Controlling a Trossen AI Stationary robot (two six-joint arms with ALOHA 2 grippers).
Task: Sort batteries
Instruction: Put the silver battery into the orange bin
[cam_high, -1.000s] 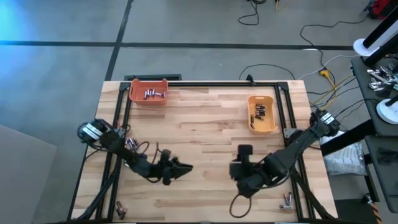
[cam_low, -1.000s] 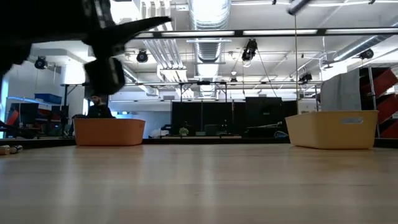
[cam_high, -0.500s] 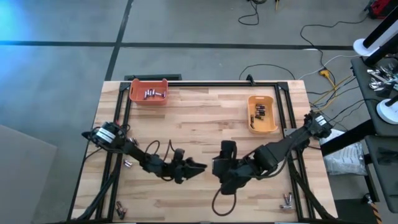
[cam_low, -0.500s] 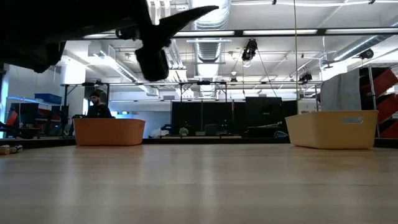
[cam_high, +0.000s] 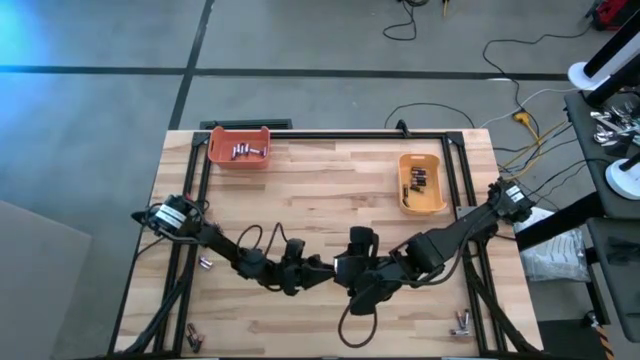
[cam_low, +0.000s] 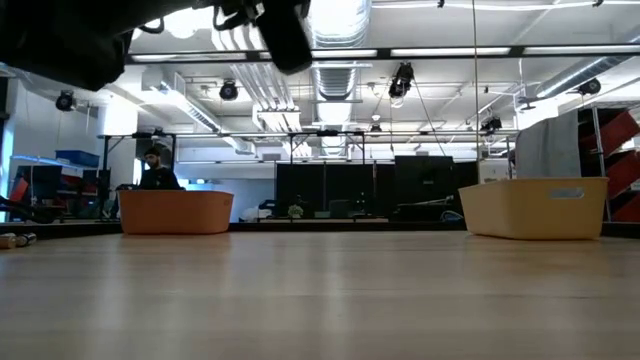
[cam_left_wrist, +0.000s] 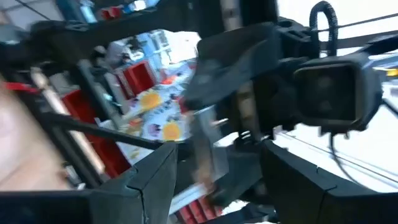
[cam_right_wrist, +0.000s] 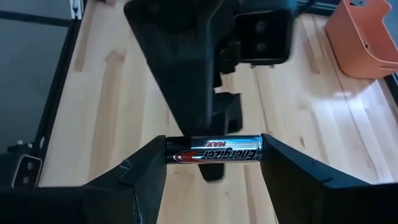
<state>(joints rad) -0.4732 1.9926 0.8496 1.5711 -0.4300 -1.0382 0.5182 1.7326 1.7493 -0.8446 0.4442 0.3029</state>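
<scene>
Both arms have swung inward since the earlier frame. Clamped end to end in the right gripper, a dark battery hangs over the surface's middle near its front edge; the left gripper, fingers spread and empty, faces it closely.

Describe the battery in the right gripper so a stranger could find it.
Near the wooden table's front middle, the two arms meet. The right gripper holds a black-and-silver Energizer Max battery crosswise between its fingers; the others lie in bins or on the table.

Two bins, two arms
</scene>
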